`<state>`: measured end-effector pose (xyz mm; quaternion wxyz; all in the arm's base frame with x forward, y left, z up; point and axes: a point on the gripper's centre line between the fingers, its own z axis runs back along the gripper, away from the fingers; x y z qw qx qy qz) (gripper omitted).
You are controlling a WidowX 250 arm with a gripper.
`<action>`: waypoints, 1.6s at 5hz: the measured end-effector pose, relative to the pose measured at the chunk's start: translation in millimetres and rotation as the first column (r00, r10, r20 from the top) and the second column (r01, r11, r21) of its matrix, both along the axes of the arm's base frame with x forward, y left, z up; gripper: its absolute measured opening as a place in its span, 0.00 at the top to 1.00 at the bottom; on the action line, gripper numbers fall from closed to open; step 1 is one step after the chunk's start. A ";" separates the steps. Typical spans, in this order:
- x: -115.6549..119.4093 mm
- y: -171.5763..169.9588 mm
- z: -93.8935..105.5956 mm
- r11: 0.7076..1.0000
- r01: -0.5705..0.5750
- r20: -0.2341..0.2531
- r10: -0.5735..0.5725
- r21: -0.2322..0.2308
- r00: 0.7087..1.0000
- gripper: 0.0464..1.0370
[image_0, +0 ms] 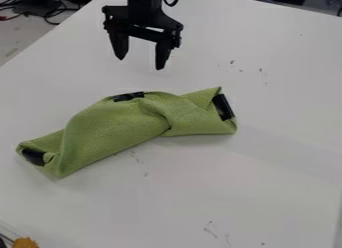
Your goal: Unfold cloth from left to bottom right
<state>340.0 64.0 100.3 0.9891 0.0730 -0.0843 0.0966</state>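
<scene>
Something orange [25, 243] sits at the near left corner, beyond which the green cloth [113, 129] lies folded on the worktop [274, 192], and the empty gripper [140, 64] hangs spread past it, so grasping likely comes first, calling for a descent to the left end [57, 164].

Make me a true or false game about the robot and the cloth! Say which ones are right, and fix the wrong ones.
1. The cloth is green. True.
2. The cloth is spread out flat. False: it is folded up into a long bundle.
3. The two fingers of the end effector are apart. True.
4. The end effector is pinching the cloth. False: it hangs away from the cloth, which lies on the table.
5. Black patches show on the cloth. True.
6. The table is bright blue. False: it is white.
</scene>
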 end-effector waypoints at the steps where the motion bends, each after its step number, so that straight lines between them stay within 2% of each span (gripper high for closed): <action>1: -2.5 0.0 -12.6 1.000 -0.004 -0.034 0.004 -0.003 0.999 0.04; 2: 3.1 8.0 -25.1 0.999 -0.007 -0.001 0.007 0.048 1.000 0.04; 3: 5.8 9.9 -45.0 0.999 -0.015 -0.030 0.016 0.034 0.999 0.04; 4: 7.5 24.5 -61.6 1.000 -0.030 -0.038 0.030 0.003 0.999 0.04; 5: 6.9 33.0 -75.8 1.000 -0.030 -0.051 0.029 -0.008 0.998 0.04; 7: 6.8 51.3 -84.2 0.999 -0.053 -0.070 0.052 -0.005 0.996 0.04; 8: 6.6 52.0 -90.4 0.998 -0.058 -0.062 0.056 -0.027 0.997 0.05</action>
